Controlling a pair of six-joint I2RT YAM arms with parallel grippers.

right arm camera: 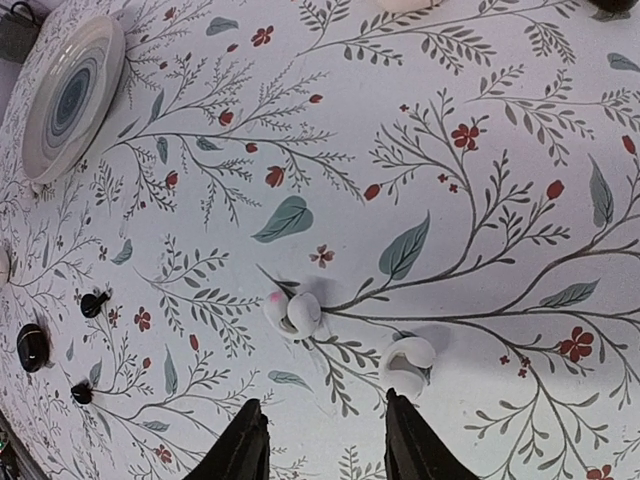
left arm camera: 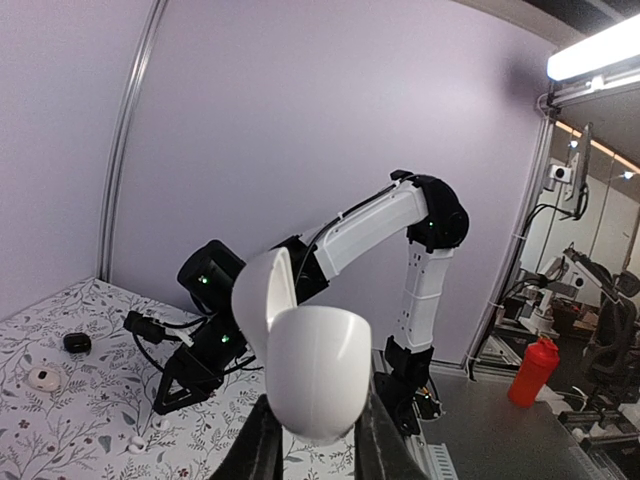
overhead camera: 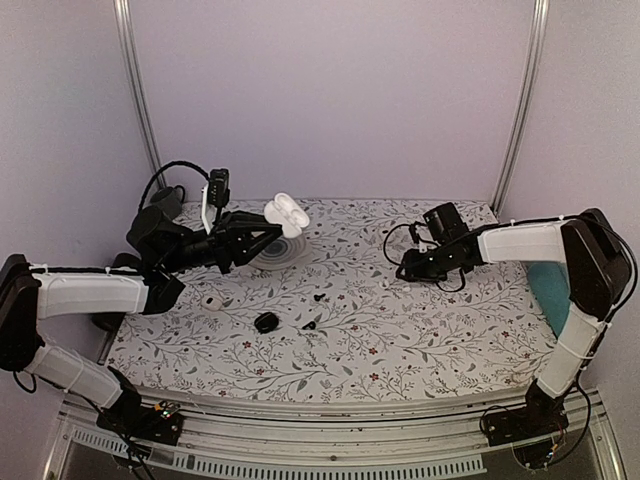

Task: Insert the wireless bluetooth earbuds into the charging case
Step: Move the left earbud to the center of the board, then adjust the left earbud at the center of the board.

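Clamping the open charging case (left arm camera: 312,365) is left claw (left arm camera: 320,440); right claw (right arm camera: 325,440) gapes empty near 2 earbuds (right arm camera: 296,311).

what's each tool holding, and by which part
Left tool grips the open case by its base; right tool holds nothing.

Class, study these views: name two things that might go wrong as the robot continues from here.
The right gripper hovers open over two earbuds lying close together; closing might nudge one away. The left gripper pinches only the base of the open charging case, so pressing an earbud in may shift it.
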